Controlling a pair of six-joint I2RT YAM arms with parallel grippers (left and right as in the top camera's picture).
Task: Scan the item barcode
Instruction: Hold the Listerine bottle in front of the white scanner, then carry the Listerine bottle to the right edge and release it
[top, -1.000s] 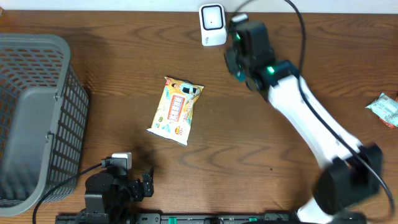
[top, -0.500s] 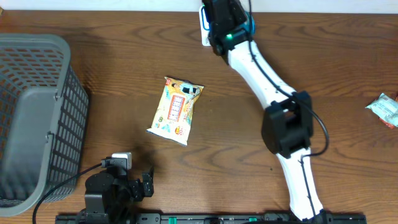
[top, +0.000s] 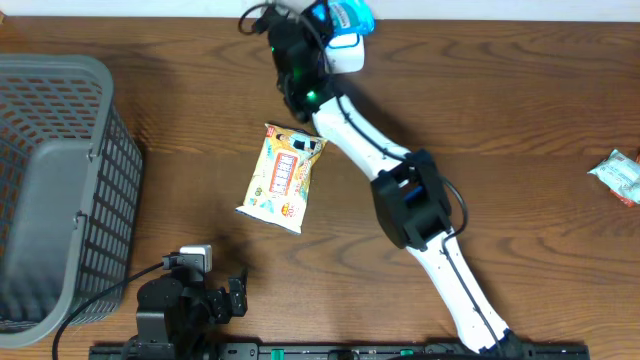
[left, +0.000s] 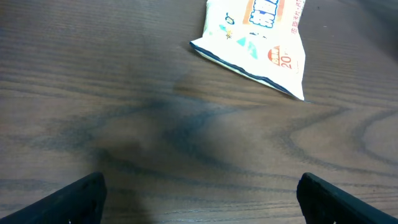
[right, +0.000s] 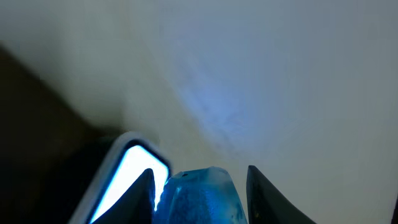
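Note:
My right gripper (top: 335, 20) is at the table's far edge, shut on a blue translucent item (top: 352, 14) held right above the white scanner (top: 347, 55). In the right wrist view the blue item (right: 199, 196) sits between the dark fingers (right: 144, 193), and the scanner's lit window (right: 127, 171) glows just to its left. No barcode is visible. My left gripper (top: 235, 298) hovers low at the near left edge, open, with only bare wood between its fingertips (left: 81, 196). A yellow snack packet (top: 283, 177) lies flat mid-table, and its lower end (left: 255, 37) shows ahead of the left gripper.
A grey mesh basket (top: 50, 190) stands at the left edge. A small green-and-white packet (top: 618, 175) lies at the far right. My right arm's white links (top: 370, 140) stretch diagonally over the table from the near edge to the scanner.
My right arm has swung leftward, carrying the blue item from right of the scanner to above it. The left arm and the snack packet have not moved.

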